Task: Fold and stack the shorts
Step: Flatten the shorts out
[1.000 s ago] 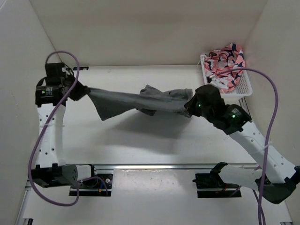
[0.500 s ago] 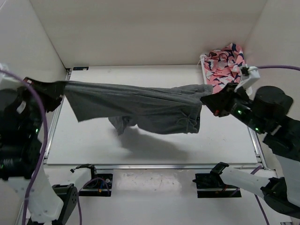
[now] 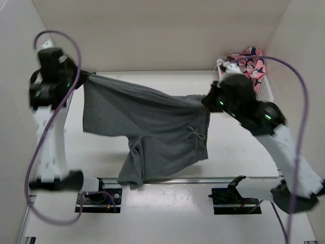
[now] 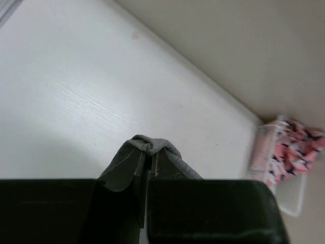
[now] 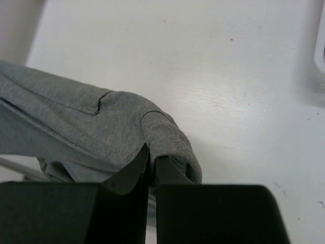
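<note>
Change: half a second ago the shorts point(image 3: 152, 117) were pulled into a nearly flat band between arms spread wide. Now both arms have drawn in over the desk point(image 3: 244, 147), and the cloth sags and opens out.
Before that: a second ago the fabric was twisted into a narrow rope.
Shorts: held up by two corners across the middle of the desk, one leg drooping down over the near edge.
Left gripper point(image 3: 81, 76): closed tight on a pinch of grey cloth at the far-left corner.
Right gripper point(image 3: 207, 101): clamped on a rolled fold of the same garment, right of centre. Its wrist view shows the knit bulging over the fingertips.
Fabric: soft mid-grey knit, matte, with loose folds.
Drawstring bow point(image 3: 195, 134): small and grey, facing up near the right side.
Basket point(image 3: 264, 91): white perforated plastic, rectangular, at the far-right corner, holding a crumpled pink patterned cloth point(image 3: 246, 61).
Desk: smooth white surface with a faint grain.
</note>
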`<state>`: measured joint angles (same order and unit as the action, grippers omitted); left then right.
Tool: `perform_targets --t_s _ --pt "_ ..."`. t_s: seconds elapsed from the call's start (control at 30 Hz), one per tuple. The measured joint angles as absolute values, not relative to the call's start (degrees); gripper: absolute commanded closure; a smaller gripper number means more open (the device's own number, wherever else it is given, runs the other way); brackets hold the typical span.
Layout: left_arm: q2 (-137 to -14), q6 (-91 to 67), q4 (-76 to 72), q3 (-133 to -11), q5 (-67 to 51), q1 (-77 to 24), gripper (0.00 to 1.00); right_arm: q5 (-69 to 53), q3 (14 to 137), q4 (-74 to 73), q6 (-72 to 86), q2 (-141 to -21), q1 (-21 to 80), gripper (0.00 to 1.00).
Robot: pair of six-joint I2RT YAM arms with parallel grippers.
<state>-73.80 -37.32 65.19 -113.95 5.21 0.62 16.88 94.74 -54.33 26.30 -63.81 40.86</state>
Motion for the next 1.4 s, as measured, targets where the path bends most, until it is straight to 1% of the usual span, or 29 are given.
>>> perform_targets --t_s 0.03,0.07,0.1,0.13,0.17,0.2,0.23,0.33,0.37,0.43,0.5,0.53,0.57,0.6,0.63,0.7,0.8,0.83,0.87,0.97,1.0,1.1,1.2,1.27,1.33,1.37,1.4 --pt "-78.39 -36.88 63.7 -113.97 5.19 0.75 0.9 16.4 94.59 -52.95 25.5 -67.11 39.16 1.0" --pt "-82.98 -36.51 62.06 -114.13 5.19 0.95 0.85 14.81 94.59 -50.92 24.91 -71.11 36.23 1.0" --pt "-88.73 -35.94 60.4 -114.67 5.13 1.08 0.72 11.35 94.5 -47.68 24.51 -75.5 32.27 0.93" --pt "-94.98 -35.53 60.07 -116.66 5.02 1.17 0.53 8.19 94.45 -44.73 24.53 -80.71 28.29 0.39" --pt "-101.62 -35.03 59.81 -120.25 4.75 1.23 0.31 5.93 95.07 -42.59 24.84 -85.56 25.26 0.17" --pt "-107.81 -34.3 59.42 -123.98 4.64 1.3 0.12 4.34 97.23 -41.36 24.77 -92.25 21.93 0.02" --pt "-114.93 -33.89 59.92 -128.84 4.38 1.41 0.05 3.01 101.27 -40.84 24.91 -99.48 19.22 0.0" --pt "-133.56 -33.36 63.26 -144.77 3.75 1.63 0.01 0.64 112.2 -38.26 25.54 -117.99 13.74 0.0" --pt "-136.14 -33.15 63.64 -145.34 3.57 1.69 0.01 0.12 113.62 -37.8 25.82 -121.71 12.56 0.0" --pt "-137.03 -32.49 64.75 -140.35 3.29 1.69 0.02 -0.45 112.88 -38.3 26.46 -124.42 11.2 0.0" --pt "-133.08 -31.79 64.03 -130.82 3.18 1.65 0.11 -0.8 108.42 -38.22 26.83 -122.65 10.87 0.0" --pt "-129.86 -31.22 63.48 -125.8 3.09 1.5 0.17 -1.15 105.38 -37.23 26.96 -120.6 10.98 0.02" --pt "-125.75 -30.63 62.83 -120.07 3.05 1.23 0.32 -1.52 101.34 -36.27 27.0 -117.43 11.27 0.05" --pt "-121.05 -30.02 62.52 -114.52 2.96 0.86 0.38 -1.76 97.71 -36.16 27.07 -114.13 11.46 0.08" --pt "-116.73 -29.74 62.61 -110.37 2.87 0.3 0.4 -1.93 93.51 -35.7 27.35 -110.19 11.7 0.1" --pt "-106.65 -28.45 60.95 -101.03 2.48 -1.76 0.41 -2.66 83.68 -33.45 28.42 -100.71 12.27 0.12" --pt "-94.02 -27.44 58.89 -88.49 1.48 -6.55 0.43 -5.06 70.85 -30.92 30.28 -88.64 12.25 0.12" --pt "-91.11 -27.24 58.17 -84.42 0.67 -8.36 0.36 -5.91 67.4 -30.76 31.0 -85.84 11.97 0.12" --pt "-89.25 -27.16 58.0 -80.73 -0.34 -10.13 0.33 -6.81 64.34 -30.15 31.44 -83.77 11.44 0.14" --pt "-89.21 -27.88 56.88 -71.88 -2.87 -14.26 0.28 -10.2 55.11 -28.62 32.97 -80.09 9.34 0.14" --pt "-90.32 -28.14 56.49 -69.65 -3.64 -15.81 0.28 -11.35 52.51 -28.14 33.39 -79.75 8.58 0.15" --pt "-93.38 -29.19 56.21 -65.84 -5.23 -19.4 0.25 -14.74 47.27 -27.18 34.87 -80.03 7.11 0.15" --pt "-94.3 -30.22 55.35 -65.21 -6.66 -22.68 0.25 -17.54 44.73 -24.73 36.36 -80.73 7.09 0.17" --pt "-94.3 -30.74 54.26 -65.21 -7.14 -24.51 0.31 -19.29 44.1 -22.57 37.43 -81.62 7.16 0.17" --pt "-94.5 -31.29 53.56 -65.21 -7.68 -25.87 0.41 -20.38 44.05 -20.16 38.28 -83.07 7.14 0.2" --pt "-94.7 -31.53 53.32 -65.21 -7.99 -26.26 0.63 -20.88 44.05 -18.81 38.7 -84.12 7.14 0.21" --pt "-94.94 -32.1 53.08 -65.21 -8.16 -26.41 0.75 -21.23 44.05 -17.61 39.07 -85.36 7.14 0.23"
